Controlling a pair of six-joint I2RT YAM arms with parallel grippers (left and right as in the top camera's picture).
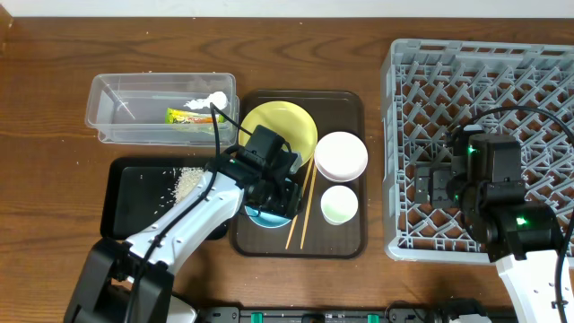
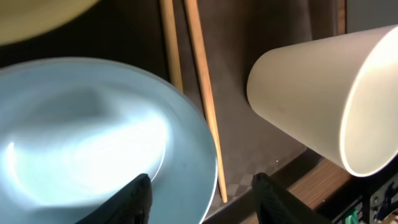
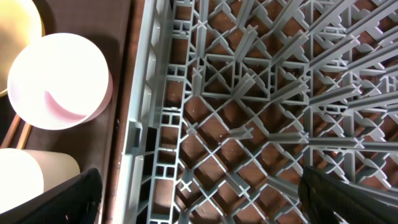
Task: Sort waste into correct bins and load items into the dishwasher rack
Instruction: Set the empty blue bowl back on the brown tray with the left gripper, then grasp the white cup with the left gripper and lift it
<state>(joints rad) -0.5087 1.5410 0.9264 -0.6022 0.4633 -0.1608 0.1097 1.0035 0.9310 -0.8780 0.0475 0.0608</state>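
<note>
My left gripper (image 1: 273, 202) (image 2: 202, 199) is open over the right edge of the light blue bowl (image 1: 265, 217) (image 2: 93, 124). One finger is inside the bowl, the other outside past its rim. The chopsticks (image 1: 303, 202) (image 2: 202, 93) lie just right of the bowl, then the pale green cup (image 1: 339, 205) (image 2: 311, 93). The yellow plate (image 1: 291, 126) and pinkish-white bowl (image 1: 341, 154) (image 3: 59, 81) sit behind. My right gripper (image 1: 430, 184) (image 3: 202, 193) hangs wide open and empty over the left edge of the grey dishwasher rack (image 1: 502, 81) (image 3: 249, 93).
All the dishes stand on a dark brown serving tray (image 1: 350, 103). The clear tub (image 1: 117, 94) at back left holds the green-and-orange wrapper (image 1: 186, 116) and a white scrap (image 1: 208, 100). The black tray (image 1: 134, 202) in front of it holds rice grains (image 1: 188, 182).
</note>
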